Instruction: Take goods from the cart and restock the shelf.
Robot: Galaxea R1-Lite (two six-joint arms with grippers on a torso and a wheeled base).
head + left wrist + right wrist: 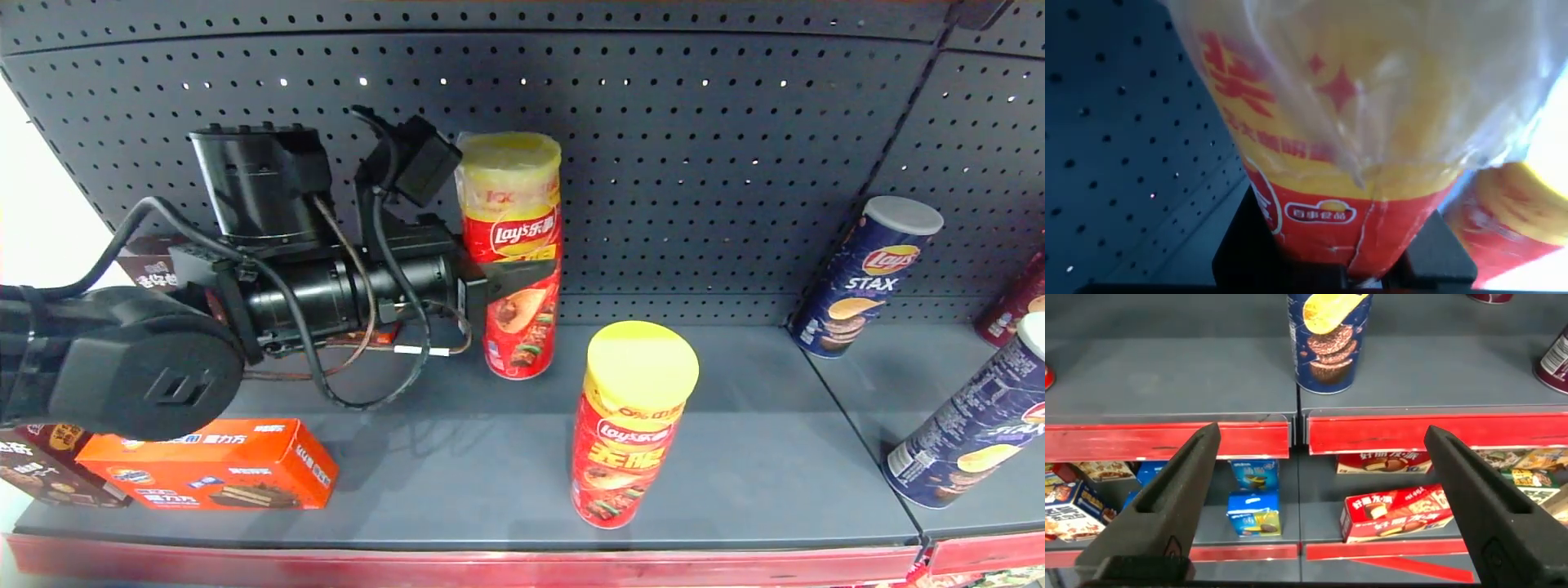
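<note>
A red chips can with a yellow lid is held upright in the air above the grey shelf. My left gripper comes in from the left and is shut on its middle. In the left wrist view the can is wrapped in clear film and sits between the black fingers. A second red can stands alone near the shelf's front edge, apart from the gripper. My right gripper hangs open in front of the red shelf edge, holding nothing.
An orange biscuit box and a brown box lie at the front left. Blue chips cans stand on the neighbouring shelf section to the right. Boxes fill the lower shelf. Bare shelf lies between the red cans and the blue ones.
</note>
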